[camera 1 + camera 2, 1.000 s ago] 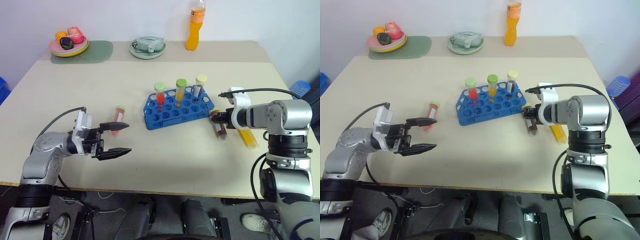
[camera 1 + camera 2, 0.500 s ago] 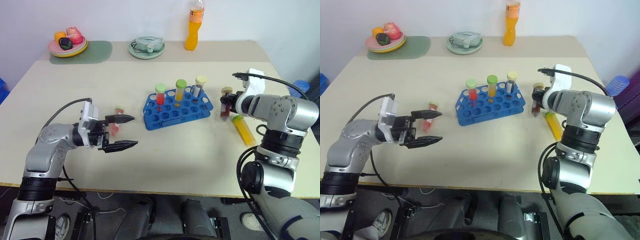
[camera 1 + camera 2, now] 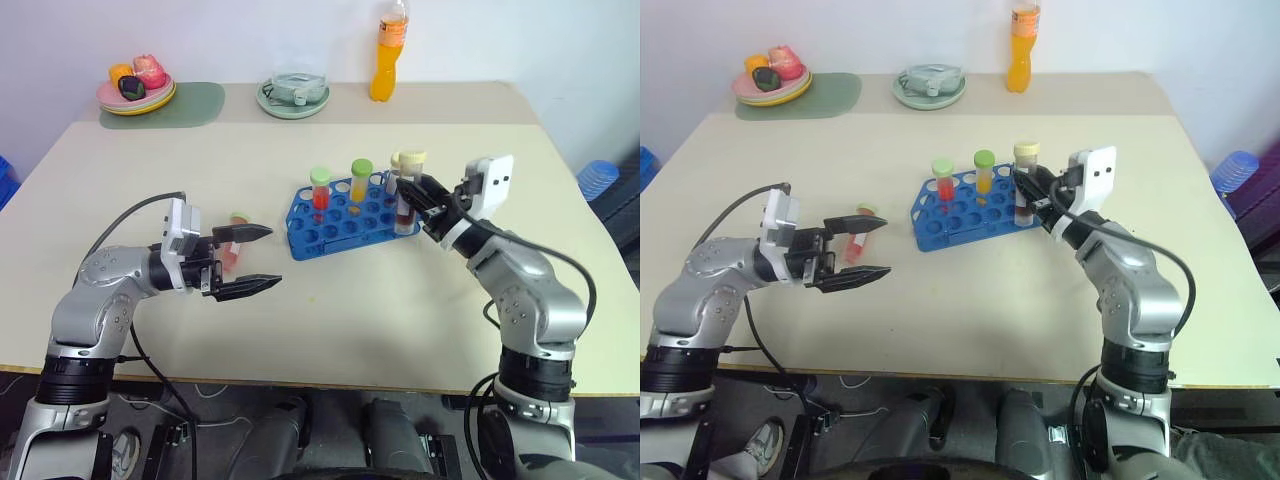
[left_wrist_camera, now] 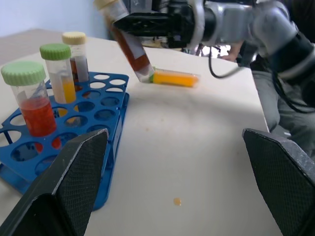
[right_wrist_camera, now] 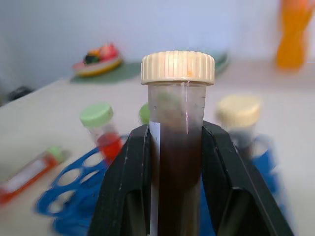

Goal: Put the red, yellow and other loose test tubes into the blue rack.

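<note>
**Brown tube held over the rack, ready to seat**

The table (image 3: 330, 330) is a broad, matte beige slab. On it the rack (image 3: 340, 228) is glossy blue plastic, a rectangle gridded with round holes; three capped tubes already stand in its back row.

The right gripper (image 3: 412, 190) clamps the brown tube (image 3: 405, 195), a clear plastic cylinder with a ribbed cream cap, near upright at the rack's right end. Judged step: inserting this tube. The next move calls for lining its rounded tip over a free hole and lowering straight.

The left gripper (image 3: 250, 262) hangs spread wide and empty, just beside the red tube (image 3: 235, 240), which lies flat left of the rack.

The yellow tube (image 4: 174, 78) lies flat on the table right of the rack.
</note>
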You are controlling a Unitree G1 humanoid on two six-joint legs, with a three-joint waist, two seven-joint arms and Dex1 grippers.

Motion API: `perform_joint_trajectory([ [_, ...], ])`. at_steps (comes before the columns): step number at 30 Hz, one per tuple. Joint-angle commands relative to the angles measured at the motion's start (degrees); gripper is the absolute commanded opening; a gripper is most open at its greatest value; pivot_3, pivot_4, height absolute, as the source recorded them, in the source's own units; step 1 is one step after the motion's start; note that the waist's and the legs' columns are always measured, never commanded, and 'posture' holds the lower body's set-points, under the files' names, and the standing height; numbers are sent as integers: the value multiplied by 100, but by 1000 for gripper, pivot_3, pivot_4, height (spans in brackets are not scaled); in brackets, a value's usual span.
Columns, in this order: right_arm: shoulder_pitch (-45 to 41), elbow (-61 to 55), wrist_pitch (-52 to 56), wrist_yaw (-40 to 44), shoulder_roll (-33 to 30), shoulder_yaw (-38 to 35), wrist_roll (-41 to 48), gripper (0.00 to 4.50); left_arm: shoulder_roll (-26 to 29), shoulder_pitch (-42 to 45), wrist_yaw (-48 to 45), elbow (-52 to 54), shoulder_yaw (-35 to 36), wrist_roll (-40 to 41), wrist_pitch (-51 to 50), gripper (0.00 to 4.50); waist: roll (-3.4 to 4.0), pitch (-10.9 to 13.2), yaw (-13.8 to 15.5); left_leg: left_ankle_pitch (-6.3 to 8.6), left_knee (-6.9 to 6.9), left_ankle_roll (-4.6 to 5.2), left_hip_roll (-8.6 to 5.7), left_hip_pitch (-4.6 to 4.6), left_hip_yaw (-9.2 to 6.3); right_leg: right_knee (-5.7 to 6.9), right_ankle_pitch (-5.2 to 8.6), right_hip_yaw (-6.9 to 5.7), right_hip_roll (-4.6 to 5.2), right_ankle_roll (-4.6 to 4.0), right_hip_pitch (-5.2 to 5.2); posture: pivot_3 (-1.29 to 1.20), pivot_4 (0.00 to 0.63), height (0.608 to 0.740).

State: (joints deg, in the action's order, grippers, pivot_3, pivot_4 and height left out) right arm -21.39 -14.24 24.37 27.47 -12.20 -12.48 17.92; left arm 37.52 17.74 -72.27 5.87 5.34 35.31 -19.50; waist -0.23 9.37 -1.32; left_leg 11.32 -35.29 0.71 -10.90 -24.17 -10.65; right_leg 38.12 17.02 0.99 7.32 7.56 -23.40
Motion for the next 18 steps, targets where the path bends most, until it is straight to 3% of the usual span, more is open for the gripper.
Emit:
perform_joint_trajectory([
  [1,-125,888,-1735,-398,153,156,-651,787,54,-86,-53,87,155,25,185,4500,0,0,-2,0,6,0,3,10,3,1,0,4,-4,-1,5,0,150,740],
  [9,-584,2656,-3784,-700,426,168,-750,787,137,-272,-289,-264,287,-34,579,4500,1,1,12,-19,34,-39,51,24,13,-1,-13,21,-54,-25,-2,0,150,740],
  [18,-541,3098,-4137,-527,495,282,-536,787,137,-535,-540,-650,433,-114,1052,4500,2,1,6,-20,44,-42,52,37,15,-1,-14,29,-57,-28,-1,0,150,740],
])
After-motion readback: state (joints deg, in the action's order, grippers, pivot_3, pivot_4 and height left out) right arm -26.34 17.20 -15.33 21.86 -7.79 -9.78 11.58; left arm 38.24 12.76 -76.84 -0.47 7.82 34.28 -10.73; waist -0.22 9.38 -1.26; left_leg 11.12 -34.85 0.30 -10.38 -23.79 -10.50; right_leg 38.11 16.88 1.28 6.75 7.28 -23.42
